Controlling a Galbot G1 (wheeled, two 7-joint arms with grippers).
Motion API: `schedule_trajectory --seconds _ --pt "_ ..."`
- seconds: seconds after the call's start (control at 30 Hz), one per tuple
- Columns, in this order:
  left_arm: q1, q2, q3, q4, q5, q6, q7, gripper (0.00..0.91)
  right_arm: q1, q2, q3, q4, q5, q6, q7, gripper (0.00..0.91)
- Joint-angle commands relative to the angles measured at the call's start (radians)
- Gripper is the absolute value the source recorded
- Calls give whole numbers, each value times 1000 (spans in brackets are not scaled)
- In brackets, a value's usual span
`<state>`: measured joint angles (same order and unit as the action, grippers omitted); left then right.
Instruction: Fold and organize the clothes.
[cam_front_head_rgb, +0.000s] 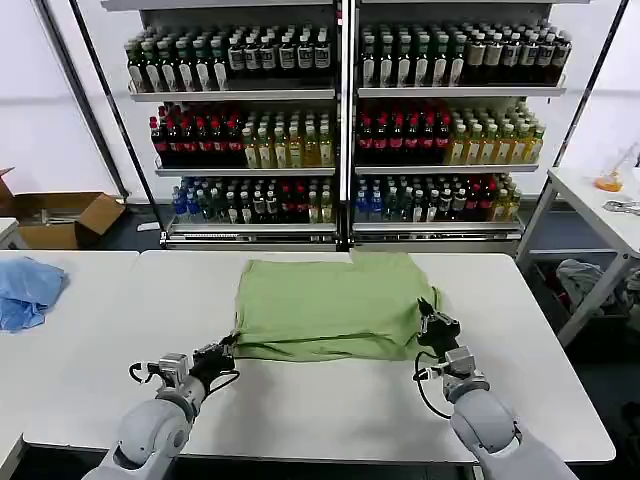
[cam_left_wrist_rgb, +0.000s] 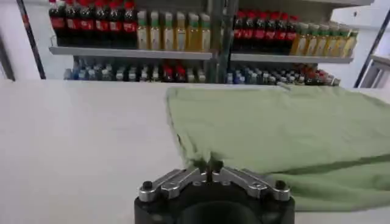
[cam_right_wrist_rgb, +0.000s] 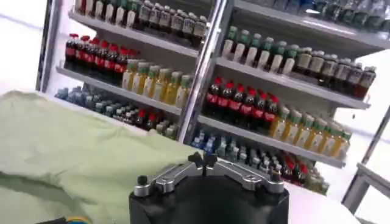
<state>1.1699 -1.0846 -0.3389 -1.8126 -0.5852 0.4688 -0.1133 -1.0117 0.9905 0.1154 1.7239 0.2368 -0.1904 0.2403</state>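
Observation:
The clothes are one light green shirt, lying folded and flat in the middle of the white table. My left gripper hovers low over the table at the shirt's near left corner, open. In the left wrist view the shirt spreads away from the left gripper. My right gripper is at the shirt's right edge, slightly above the table. It is open, and the fabric lies to the left of the right gripper in the right wrist view. The shirt's print and collar are hidden.
A light blue cloth lies bunched on the table at the far left. Shelves of bottles stand behind the table. On the floor at the left is an open cardboard box. Another white table stands at the right.

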Motion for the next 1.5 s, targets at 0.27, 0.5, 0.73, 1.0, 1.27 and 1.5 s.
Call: schedule_trajectory --seconds 0.27,0.5,0.73,1.0,1.27,1.5 --pt "32 -4 -36 -58 4 -23 -1 907 -176 -7 99 149 18 -8 -1 907" --pt "118 -4 -69 -112 4 -31 -4 907 -350 7 227 278 96 -55 32 907" --pt "114 -26 -63 -86 4 -33 -6 907 -349 19 260 224 307 -173 88 907" --pt "63 -27 -50 -19 6 -37 -17 746 -284 35 216 173 402 -248 105 907" --pt "43 -35 -35 14 8 -10 -29 20 -251 33 183 139 403 -236 97 0" --pt "50 -33 -33 10 0 14 -1 20 -241 31 167 134 401 -215 85 0"
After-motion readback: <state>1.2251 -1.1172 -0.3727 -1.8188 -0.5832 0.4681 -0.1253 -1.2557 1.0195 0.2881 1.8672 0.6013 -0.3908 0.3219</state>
